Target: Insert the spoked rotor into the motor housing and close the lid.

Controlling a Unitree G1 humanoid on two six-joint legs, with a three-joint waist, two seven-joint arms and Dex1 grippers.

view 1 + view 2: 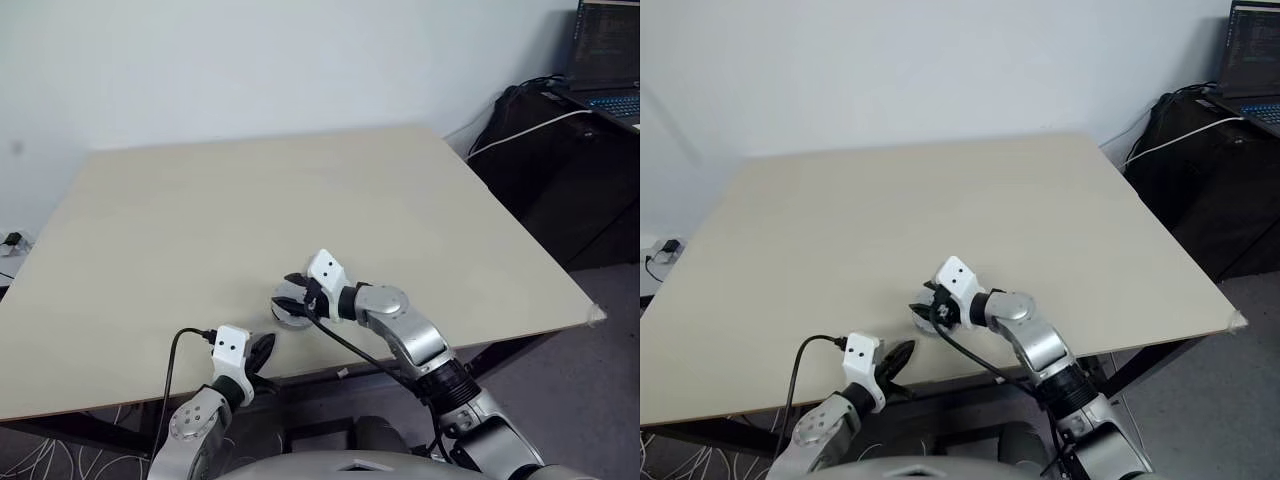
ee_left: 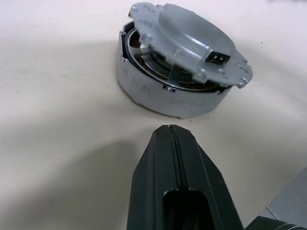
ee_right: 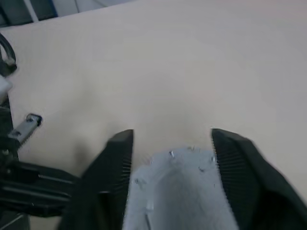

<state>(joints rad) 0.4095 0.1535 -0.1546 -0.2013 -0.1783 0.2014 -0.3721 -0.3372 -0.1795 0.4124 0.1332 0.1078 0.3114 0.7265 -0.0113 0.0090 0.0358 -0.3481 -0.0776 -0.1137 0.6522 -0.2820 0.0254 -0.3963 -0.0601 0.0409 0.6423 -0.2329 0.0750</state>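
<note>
Sitting askew on the housing (image 2: 158,93), lid (image 2: 192,45) leaves a gap; right gripper (image 3: 170,143) spread around it, left gripper (image 2: 171,132) clenched empty.

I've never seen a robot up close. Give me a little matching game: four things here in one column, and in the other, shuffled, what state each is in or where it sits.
Things:
1. lid
2. left hand
3. right hand
4. laptop

States or places:
A. fingers pressed together
B. screen lit, far off to the right
C. lying crooked on the motor housing, not flush
D. fingers spread, one on each side of the lid

Pairs: 1-C; 2-A; 3-D; 4-B
</note>
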